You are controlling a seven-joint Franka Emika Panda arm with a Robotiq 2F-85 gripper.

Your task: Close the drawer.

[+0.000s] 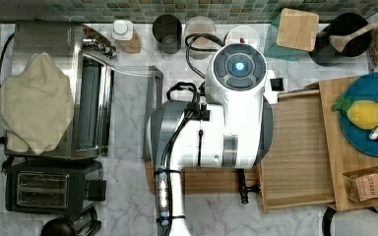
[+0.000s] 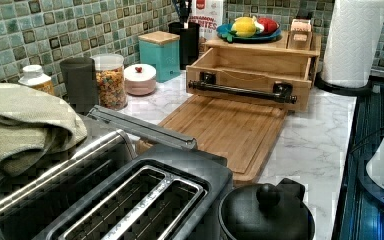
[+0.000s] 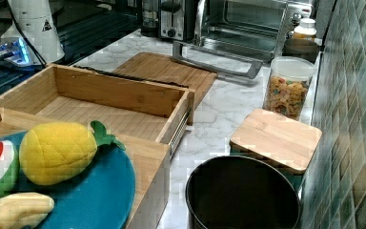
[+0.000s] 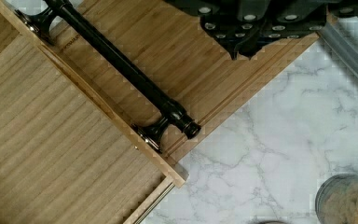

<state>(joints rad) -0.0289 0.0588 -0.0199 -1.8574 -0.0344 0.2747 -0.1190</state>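
Top view: drawer (image 1: 295, 147) pulled out from under wooden top (image 1: 332, 142), toward the top view's left; arm (image 1: 216, 128) above its front edge. Left view: drawer open, black handle (image 2: 242, 91) on front panel, front edge over cutting board (image 2: 225, 127). Right view: drawer interior bare, blue plate (image 3: 100, 191) on top. Wrist view: gripper (image 4: 256, 35) above board, apart from handle; finger state cannot tell.

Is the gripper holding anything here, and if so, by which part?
Nothing is held: the gripper hangs above the cutting board, apart from the open light-wood drawer's black bar handle.
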